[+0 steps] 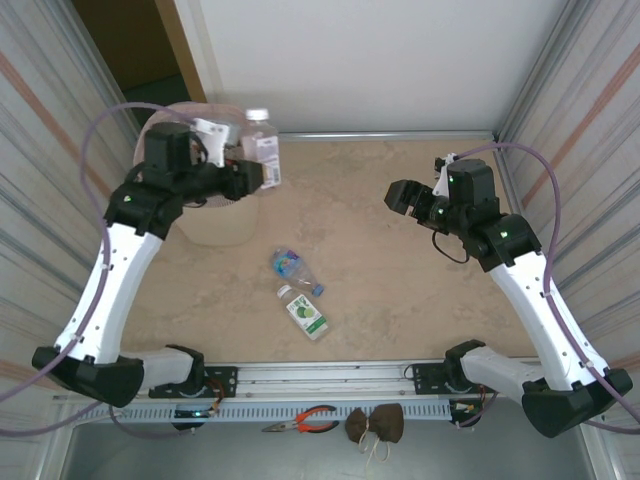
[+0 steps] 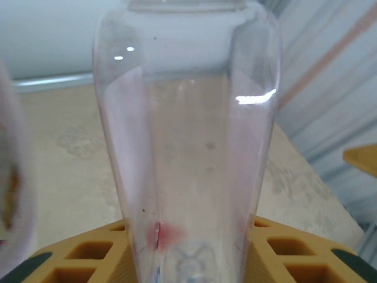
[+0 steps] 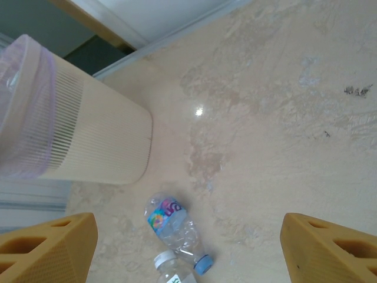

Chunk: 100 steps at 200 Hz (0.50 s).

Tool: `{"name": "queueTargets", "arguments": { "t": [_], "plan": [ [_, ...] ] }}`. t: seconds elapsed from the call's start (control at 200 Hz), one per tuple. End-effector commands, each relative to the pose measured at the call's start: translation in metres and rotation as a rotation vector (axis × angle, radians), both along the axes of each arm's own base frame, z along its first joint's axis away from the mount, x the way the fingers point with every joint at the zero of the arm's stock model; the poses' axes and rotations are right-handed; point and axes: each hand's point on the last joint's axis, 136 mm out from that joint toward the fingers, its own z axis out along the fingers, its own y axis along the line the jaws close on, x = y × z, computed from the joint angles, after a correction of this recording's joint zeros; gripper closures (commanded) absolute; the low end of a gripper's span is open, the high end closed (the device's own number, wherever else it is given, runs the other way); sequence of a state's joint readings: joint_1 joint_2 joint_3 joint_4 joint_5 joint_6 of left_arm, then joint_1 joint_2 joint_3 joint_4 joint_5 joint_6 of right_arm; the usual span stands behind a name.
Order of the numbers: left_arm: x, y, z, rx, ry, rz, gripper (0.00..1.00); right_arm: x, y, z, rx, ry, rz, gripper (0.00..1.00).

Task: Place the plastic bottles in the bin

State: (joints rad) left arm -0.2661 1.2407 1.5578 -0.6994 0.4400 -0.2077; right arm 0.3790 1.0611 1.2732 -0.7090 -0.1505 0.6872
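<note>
One clear bottle (image 1: pixel 261 140) stands clamped in the left tool (image 1: pixel 262 174).

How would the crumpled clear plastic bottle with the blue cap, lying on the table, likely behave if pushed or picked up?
The crumpled clear plastic bottle looks empty, so probably light and easily shoved. Its dented walls suggest it would give under a grip and roll poorly.

White links (image 1: pixel 108 275), black joints (image 1: pixel 150 205), lilac cables (image 1: pixel 92 150) looping behind the wrists; the right gripper (image 3: pixel 188 224) has ochre fingers (image 3: pixel 50 250) with hollow cells.
</note>
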Motion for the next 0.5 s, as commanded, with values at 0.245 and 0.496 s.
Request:
{"name": "queueTargets", "arguments": {
  "t": [0.245,0.496],
  "plan": [
    [0.040,0.100,0.037,-0.277,-0.049,0.516,0.56,-0.005,-0.007,0.007,-0.015,-0.028,-0.003,0.20],
    [0.062,0.151,0.028,-0.374,-0.029,0.845,0.56,-0.008,-0.010,0.004,-0.018,-0.026,-0.010,0.20]
  ]
}}
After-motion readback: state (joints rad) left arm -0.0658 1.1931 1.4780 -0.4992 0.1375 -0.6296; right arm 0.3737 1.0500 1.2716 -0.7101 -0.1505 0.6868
